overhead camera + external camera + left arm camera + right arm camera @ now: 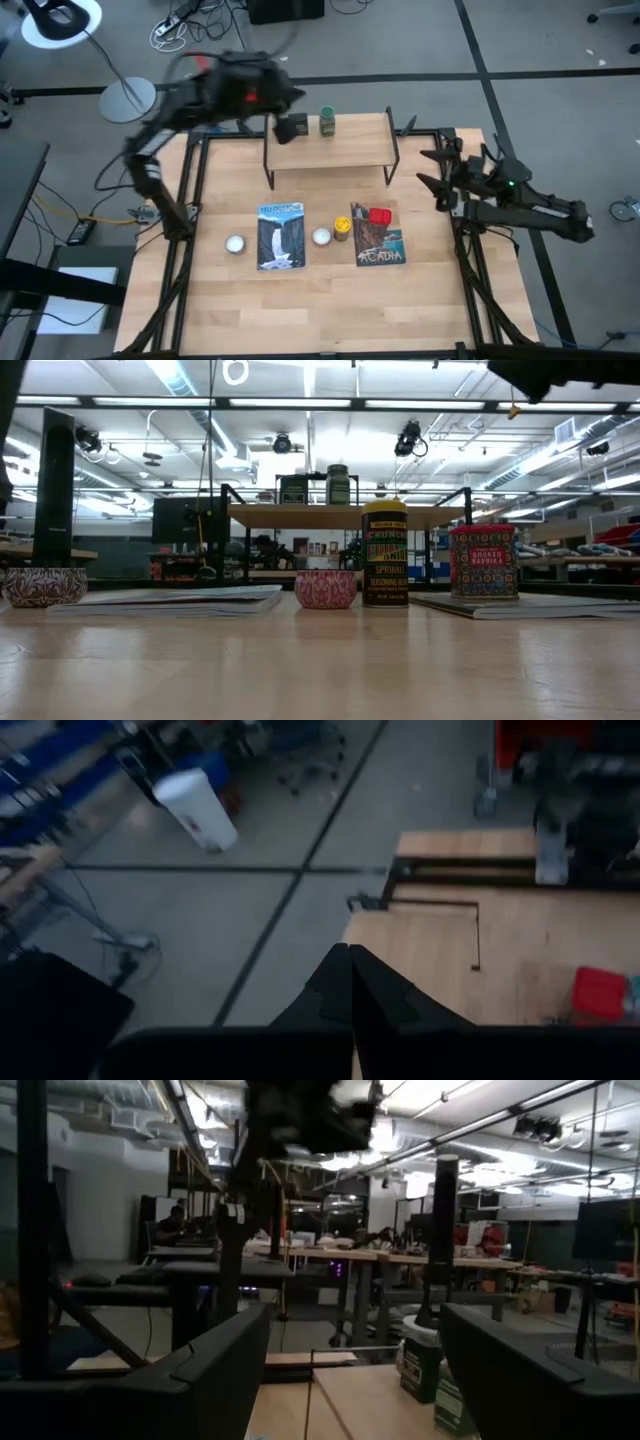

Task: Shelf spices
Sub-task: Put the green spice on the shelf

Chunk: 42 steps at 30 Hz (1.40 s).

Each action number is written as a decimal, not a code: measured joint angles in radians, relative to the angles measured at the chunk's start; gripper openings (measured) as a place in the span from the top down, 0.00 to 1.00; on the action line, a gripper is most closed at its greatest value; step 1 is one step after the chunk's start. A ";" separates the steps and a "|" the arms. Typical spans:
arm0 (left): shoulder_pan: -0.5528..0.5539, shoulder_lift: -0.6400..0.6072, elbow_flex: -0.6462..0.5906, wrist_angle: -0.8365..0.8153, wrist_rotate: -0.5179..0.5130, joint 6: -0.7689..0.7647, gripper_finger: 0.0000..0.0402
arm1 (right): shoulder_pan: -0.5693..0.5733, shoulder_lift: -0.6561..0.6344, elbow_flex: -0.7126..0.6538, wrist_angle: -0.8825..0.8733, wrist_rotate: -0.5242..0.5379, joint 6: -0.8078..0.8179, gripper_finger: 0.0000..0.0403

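The shelf [330, 152] stands at the table's far middle. A dark square tin [293, 127] and a green jar [327, 122] stand upright on its top board [345, 515]. A yellow-capped jar [342, 228] stands on the tabletop. A red boxy tin [380, 216] stands on the right-hand book. My left gripper [296, 96] is shut on nothing, raised above the shelf's far left end; its closed fingers [350, 990] show in the left wrist view. My right gripper [432, 168] is open and empty by the shelf's right end.
Two flat picture books [281, 236] [378, 240] lie in the table's middle. A round white-topped tin [236, 243] sits left of the first book and another [321, 236] sits between them. Black frame rails [185, 215] run along the table's sides. A lamp [62, 20] stands off the far left.
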 joint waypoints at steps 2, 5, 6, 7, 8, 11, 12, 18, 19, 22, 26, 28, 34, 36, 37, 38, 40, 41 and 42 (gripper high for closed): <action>-0.014 -0.051 -0.001 -0.017 -0.035 -0.012 1.00 | 0.000 0.100 0.035 0.047 0.025 0.010 0.27; -0.031 -0.122 -0.052 -0.035 -0.084 -0.032 1.00 | 0.000 0.263 0.087 0.121 0.133 0.037 0.27; -0.035 -0.142 -0.081 -0.045 -0.100 -0.041 1.00 | 0.000 0.316 0.099 0.143 0.175 0.041 0.27; -0.041 -0.161 -0.112 -0.046 -0.119 -0.047 1.00 | -0.001 0.369 0.108 0.171 0.209 0.042 0.27; -0.045 -0.185 -0.150 -0.044 -0.134 -0.051 1.00 | -0.001 0.419 0.115 0.207 0.235 0.040 0.27; -0.046 -0.268 -0.281 0.000 -0.163 -0.056 1.00 | -0.005 0.565 0.128 0.323 0.260 0.033 0.29; -0.045 -0.303 -0.331 0.028 -0.166 -0.058 1.00 | -0.008 0.611 0.134 0.364 0.260 0.032 0.32; -0.044 -0.541 -0.656 0.228 -0.164 -0.082 1.00 | -0.060 0.851 0.235 0.424 0.261 0.064 0.73; -0.045 -0.578 -0.711 0.252 -0.163 -0.100 1.00 | -0.072 0.885 0.258 0.429 0.261 0.063 0.82; -0.045 -0.677 -0.870 0.314 -0.153 -0.156 1.00 | -0.111 0.980 0.327 0.430 0.261 0.064 0.96; -0.076 -0.786 -1.089 0.429 -0.147 -0.208 1.00 | -0.161 1.096 0.404 0.431 0.261 0.126 0.99; -0.088 -0.828 -1.191 0.503 -0.145 -0.210 1.00 | -0.180 1.159 0.436 0.430 0.261 0.152 0.99; -0.096 -0.922 -1.418 0.690 -0.147 -0.253 1.00 | -0.199 1.290 0.470 0.437 0.316 0.227 1.00; -0.096 -0.937 -1.469 0.726 -0.146 -0.266 1.00 | -0.199 1.314 0.470 0.439 0.349 0.231 1.00; -0.097 -0.941 -1.489 0.738 -0.146 -0.276 1.00 | -0.198 1.321 0.469 0.441 0.369 0.231 1.00; -0.097 -0.943 -1.505 0.749 -0.145 -0.284 1.00 | -0.197 1.325 0.469 0.441 0.388 0.231 1.00; -0.097 -0.945 -1.538 0.770 -0.143 -0.289 1.00 | -0.196 1.335 0.469 0.448 0.423 0.232 1.00; -0.097 -0.946 -1.555 0.780 -0.142 -0.291 1.00 | -0.196 1.336 0.469 0.440 0.431 0.239 1.00; -0.100 -0.946 -1.571 0.790 -0.139 -0.299 1.00 | -0.200 1.336 0.469 0.434 0.436 0.248 1.00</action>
